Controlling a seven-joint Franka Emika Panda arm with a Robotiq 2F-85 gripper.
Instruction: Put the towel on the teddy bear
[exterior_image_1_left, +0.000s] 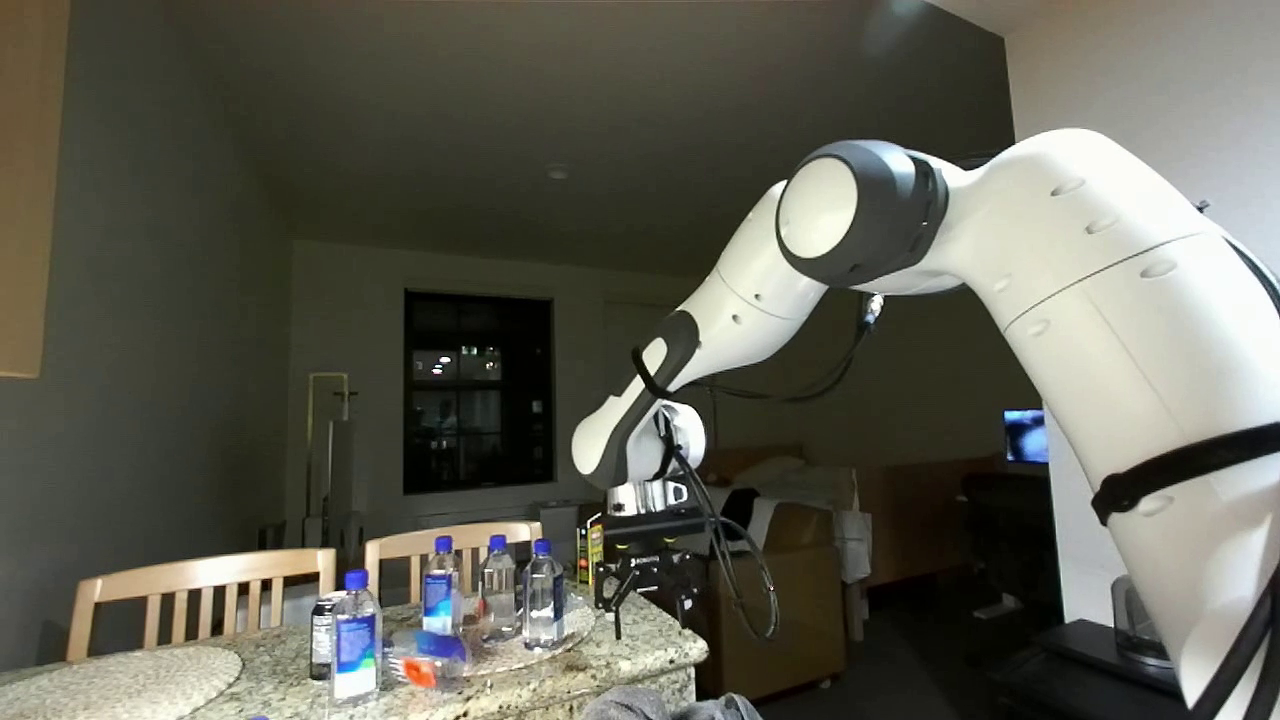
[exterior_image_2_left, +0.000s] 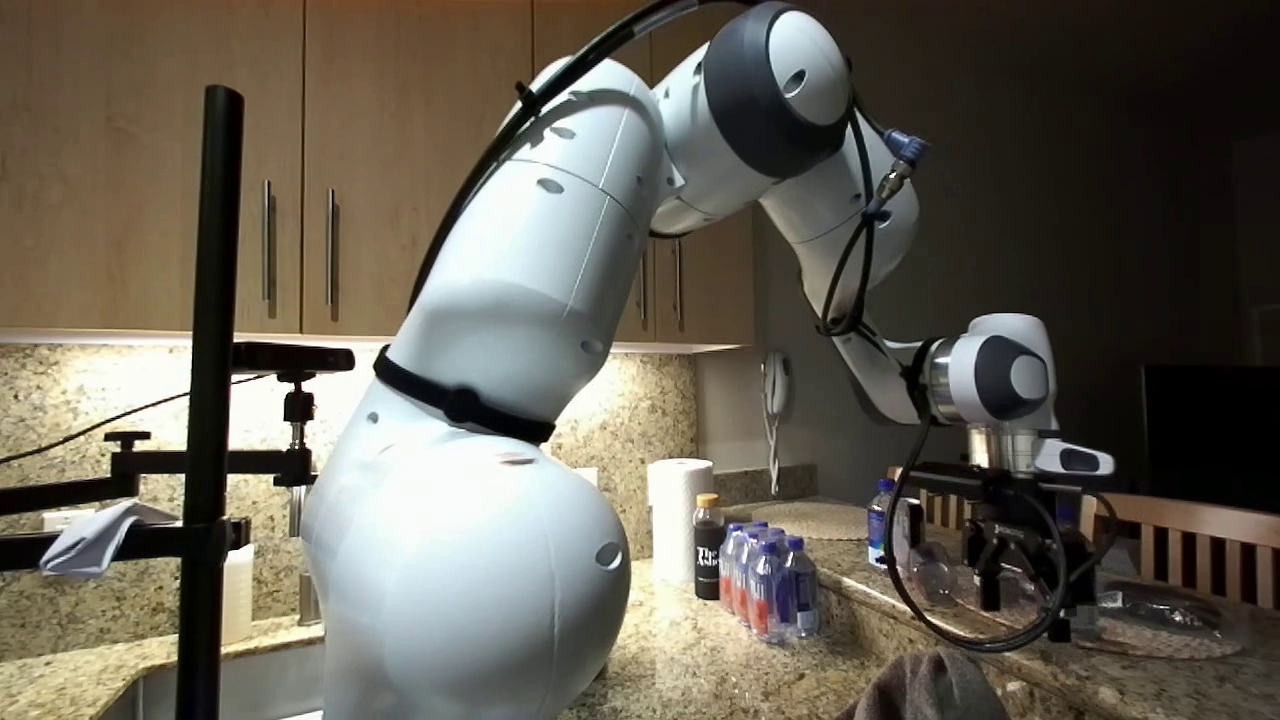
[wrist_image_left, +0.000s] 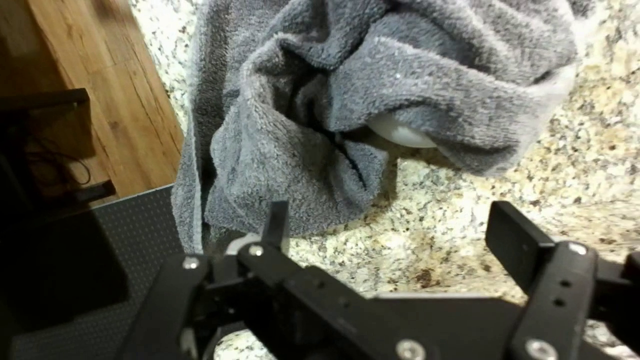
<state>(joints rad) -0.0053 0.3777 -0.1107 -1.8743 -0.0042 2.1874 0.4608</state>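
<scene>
A grey towel (wrist_image_left: 280, 150) lies crumpled and folded on the granite counter in the wrist view. Only its top shows at the bottom edge of both exterior views (exterior_image_1_left: 672, 706) (exterior_image_2_left: 930, 690). A smooth white rounded thing (wrist_image_left: 402, 132) peeks out from under a fold. No teddy bear shows; it is hidden or out of view. My gripper (wrist_image_left: 392, 225) is open with nothing between its fingers. In the wrist view its left finger overlaps the towel's near edge, and its right finger is over bare granite. In both exterior views the gripper (exterior_image_1_left: 650, 612) (exterior_image_2_left: 1025, 605) hangs pointing down near the raised counter.
Several water bottles (exterior_image_1_left: 440, 590), a can (exterior_image_1_left: 321, 638) and a plastic-wrapped item (exterior_image_1_left: 430, 650) stand on the raised counter (exterior_image_1_left: 640, 640). More bottles (exterior_image_2_left: 770, 585), a dark bottle (exterior_image_2_left: 707, 550) and a paper towel roll (exterior_image_2_left: 680, 520) stand on the lower counter. Wooden chairs (exterior_image_1_left: 205, 590) are behind.
</scene>
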